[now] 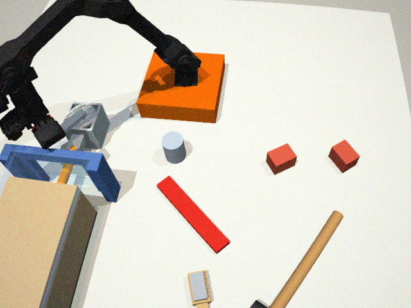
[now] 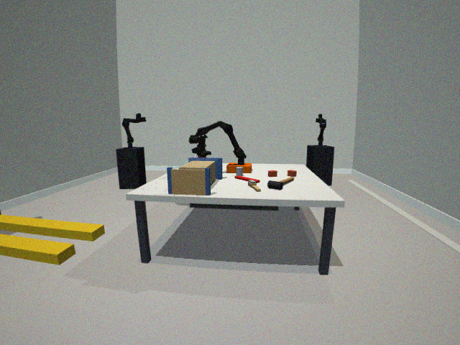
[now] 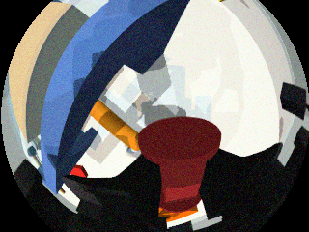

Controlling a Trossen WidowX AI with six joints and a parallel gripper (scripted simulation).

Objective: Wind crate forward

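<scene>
Because the dark red knob (image 3: 180, 140) of the winch handle (image 1: 73, 120) sits between its fingers, the pincer (image 1: 49, 133) (image 2: 201, 152) (image 3: 173, 138) is closed narrowly on something rather than bare. That knob looks rigid and smooth, flared at its top, so the flare should help stop it slipping out; the waist below seems the right place to hold, loosely enough in effect for it to turn as the crank goes round. The lever probably weighs little, but the strapped load will resist, and lifting while cranking could draw the key out of the winch (image 1: 102, 129).

The crate (image 1: 36, 225) (image 2: 189, 182) (image 3: 24, 53) looks boxy, stiff and much heavier, better drawn by its orange strap (image 1: 64, 172) (image 3: 116, 125) than handled directly. It lies inside the guard cubby (image 1: 108, 185) (image 2: 169, 180), apparently flat, its front just short of the blue frame (image 1: 52, 154) (image 2: 219, 163) (image 3: 97, 72). More winding seems due, slowly near contact. Whatever the crate contains is hidden. On the bench (image 1: 282, 83) (image 2: 237, 198), a grey cylinder (image 1: 174, 147) (image 2: 238, 171) stands upright, with no opening visible.
</scene>
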